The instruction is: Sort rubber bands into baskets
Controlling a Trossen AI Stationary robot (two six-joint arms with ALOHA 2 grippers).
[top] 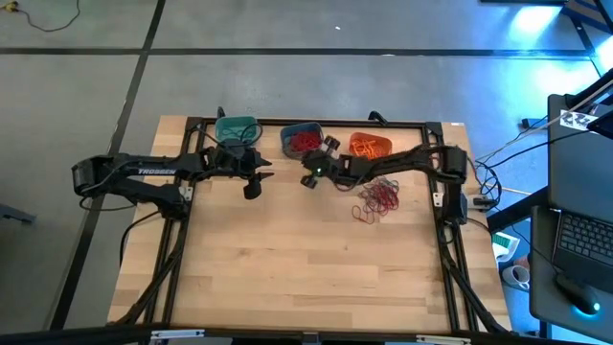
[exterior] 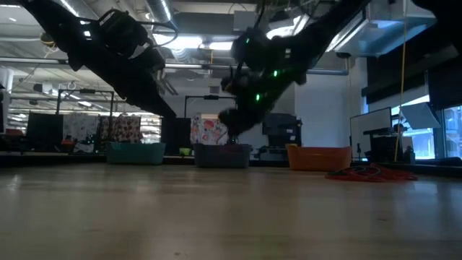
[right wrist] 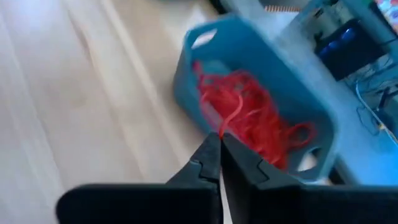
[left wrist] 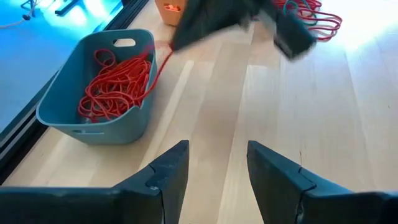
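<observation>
In the right wrist view the right gripper [right wrist: 219, 155] is nearest, fingers pressed together on a red rubber band, just beside the slate blue basket [right wrist: 298, 93] of red rubber bands [right wrist: 249, 115]. The left wrist view shows the left gripper [left wrist: 217, 165] part open and empty near that basket. From above, loose rubber bands [top: 376, 199] lie near the orange basket [top: 369, 145], beside the slate blue one.

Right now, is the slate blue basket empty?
No, in the left wrist view the slate blue basket holds a tangle of red rubber bands.

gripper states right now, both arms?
Left end effector: open, empty, above the table near the teal basket.
Right end effector: shut, at the slate blue basket; a red band is held.
</observation>
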